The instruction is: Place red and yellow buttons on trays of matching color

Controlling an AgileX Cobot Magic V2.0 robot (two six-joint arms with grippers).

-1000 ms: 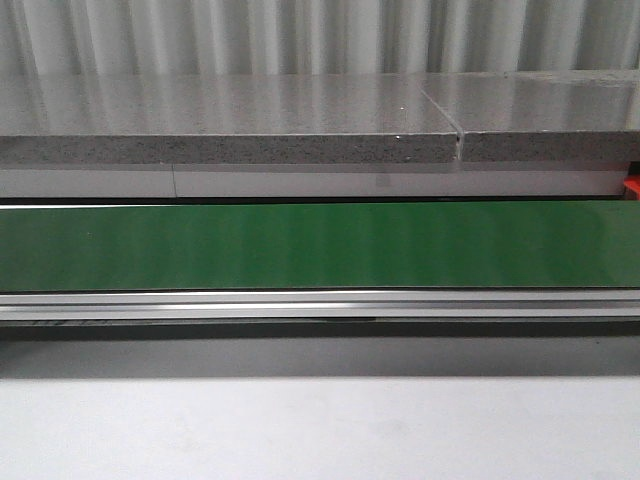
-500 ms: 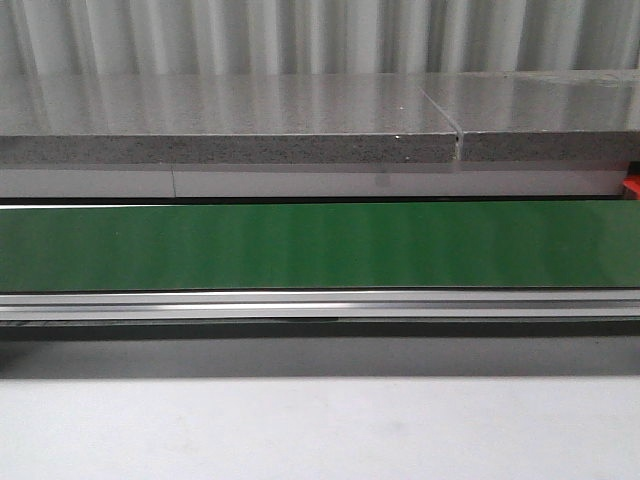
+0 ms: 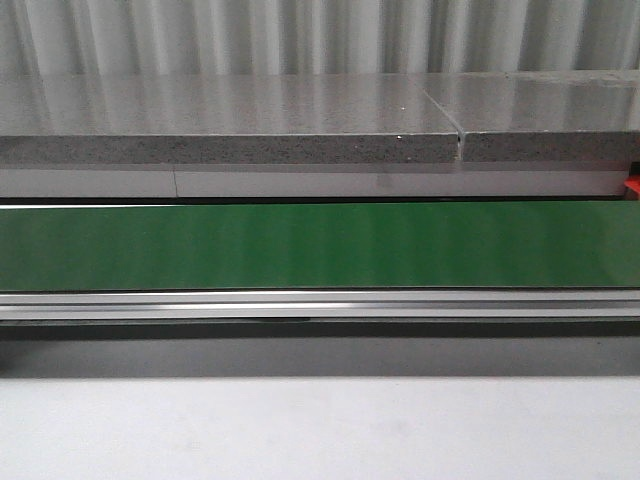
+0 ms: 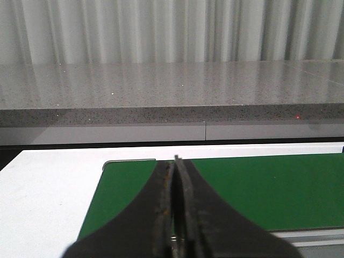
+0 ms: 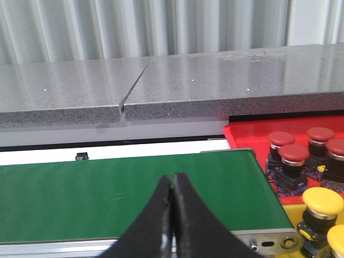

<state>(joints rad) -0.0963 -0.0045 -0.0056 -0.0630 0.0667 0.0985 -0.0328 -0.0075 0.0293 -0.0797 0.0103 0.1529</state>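
Four red buttons [image 5: 294, 154] with round caps on black bases stood upright, clustered in the red tray [image 5: 244, 133] near its front edge. Just beside them, two yellow buttons [image 5: 322, 201] stood upright in the yellow tray [image 5: 294, 213].

Matte black, tapered gripper [image 4: 176, 161] fingers, scuffed edges; another gripper [image 5: 173, 180] alike.
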